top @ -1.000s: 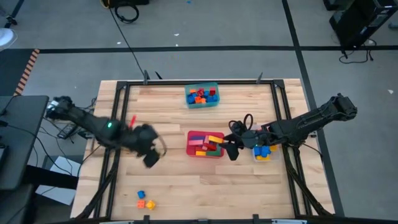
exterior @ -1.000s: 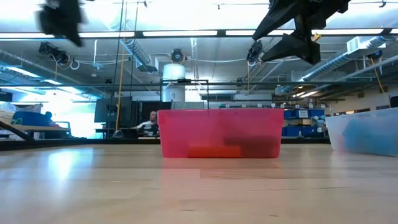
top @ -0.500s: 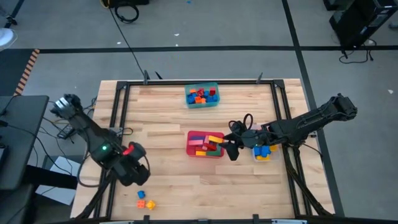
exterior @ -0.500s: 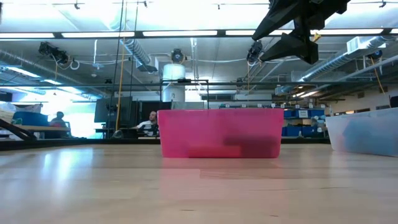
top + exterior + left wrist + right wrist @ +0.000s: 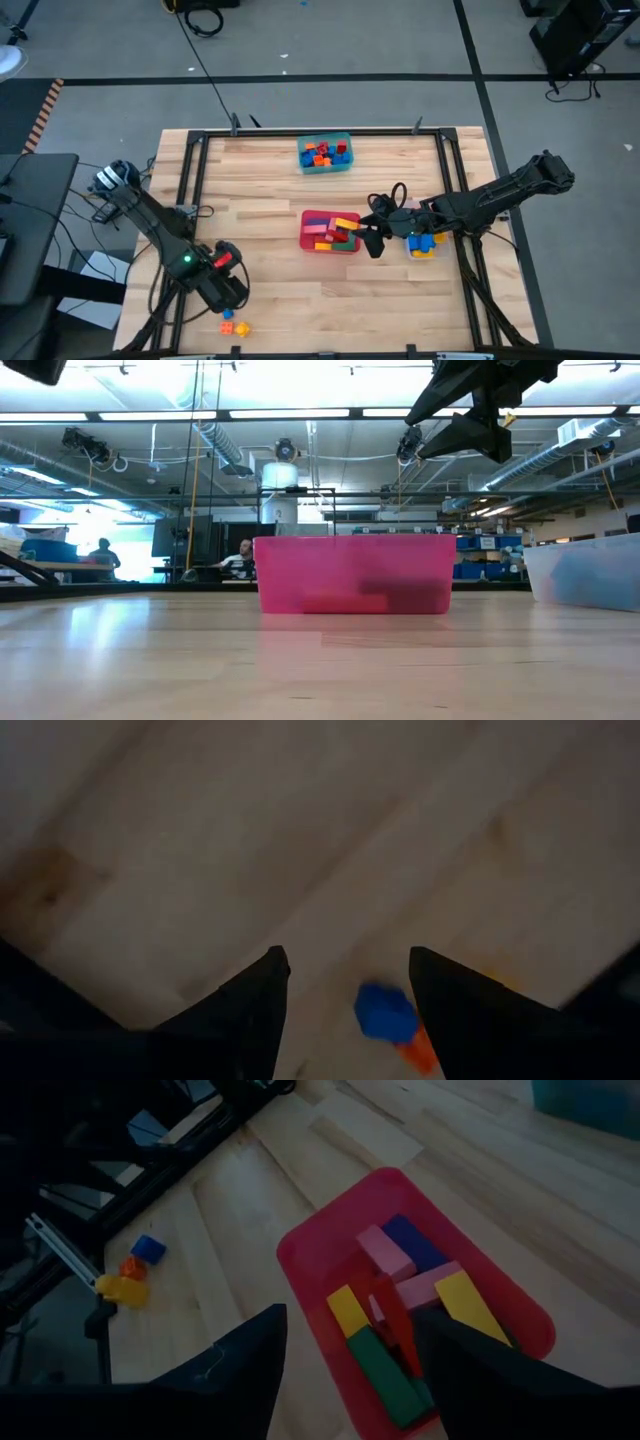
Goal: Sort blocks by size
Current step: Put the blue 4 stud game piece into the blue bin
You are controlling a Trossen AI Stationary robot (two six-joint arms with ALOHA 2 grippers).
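Three loose blocks lie near the table's near left corner: a blue one, an orange one and a yellow one. My left gripper hangs open just above and beside them; in the left wrist view the blue block and the orange one lie between and below its fingers. My right gripper is open and empty over the right end of the red tub, which holds several longer blocks.
A teal tub with small blocks stands at the far middle. A clear tub with blue and yellow blocks stands right of the red tub. Black frame rails run along the table's edges. People show in the room behind.
My left gripper has swung from the table's left middle toward the near edge and come down over the three loose blocks near the near left corner. My right arm has kept still.
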